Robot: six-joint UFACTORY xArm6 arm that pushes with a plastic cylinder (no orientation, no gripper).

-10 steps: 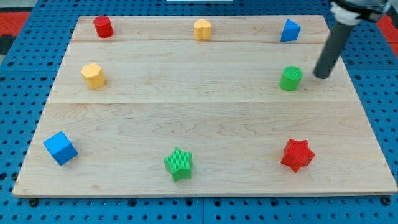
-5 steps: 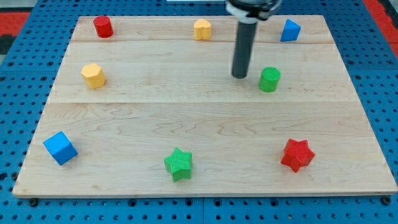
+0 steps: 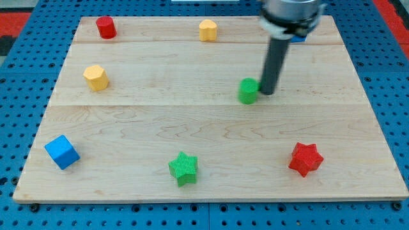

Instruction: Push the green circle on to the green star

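Note:
The green circle (image 3: pixel 248 91), a short green cylinder, stands right of the board's middle. My tip (image 3: pixel 265 92) is right against its right side, touching or nearly touching it. The green star (image 3: pixel 184 168) lies near the view's bottom edge of the board, well below and to the left of the green circle. The dark rod rises from the tip toward the view's top and hides most of the blue block behind it.
A red star (image 3: pixel 305 159) lies at the lower right. A blue cube (image 3: pixel 62 152) sits at the lower left. A yellow block (image 3: pixel 96 77), a red cylinder (image 3: pixel 105 27) and an orange-yellow block (image 3: pixel 208 30) stand along the left and top of the wooden board (image 3: pixel 204 128).
The green circle has slid leftward and slightly down in steps. My tip swung from its right over to its left, then back to its right side.

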